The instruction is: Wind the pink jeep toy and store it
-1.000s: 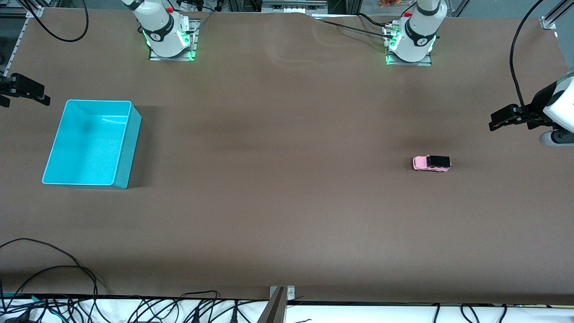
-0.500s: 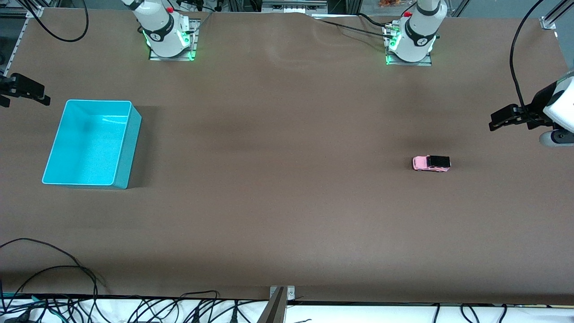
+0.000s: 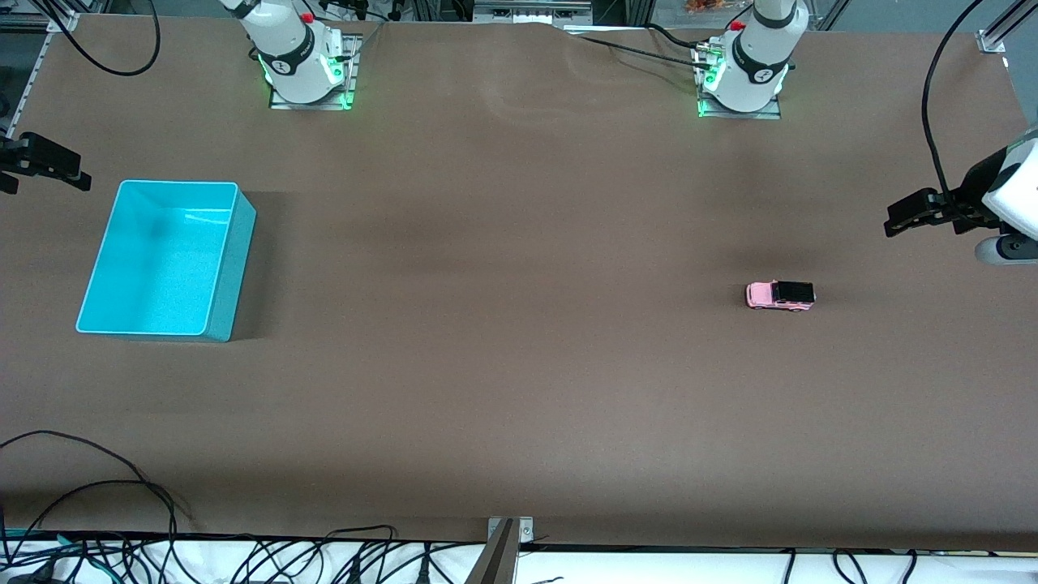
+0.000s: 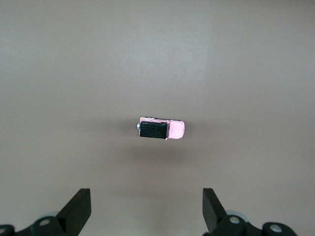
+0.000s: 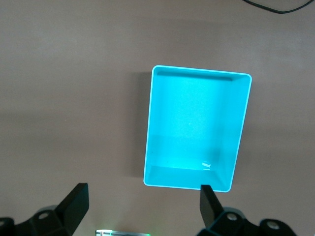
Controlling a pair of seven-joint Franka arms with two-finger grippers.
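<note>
Pink jeep toy [image 3: 779, 295] on table [image 3: 519, 365]

Robotics lab / test bench, not a home. Two white arm bases [image 3: 302, 57] w/ green status lights, bolted on metal plates along one edge of a big table [image 3: 519, 389] covered in plain brown mat. Aluminium framing posts [image 3: 1001, 24] at the corners, black cables [image 3: 243, 560] bundled along the edge nearest the front cam, more cable [image 3: 932, 97] hanging at the left arm's end. Setup is sparse: one turquoise bin [image 3: 219, 268] and one pink jeep toy [image 3: 779, 295], staged like a trial.
</note>
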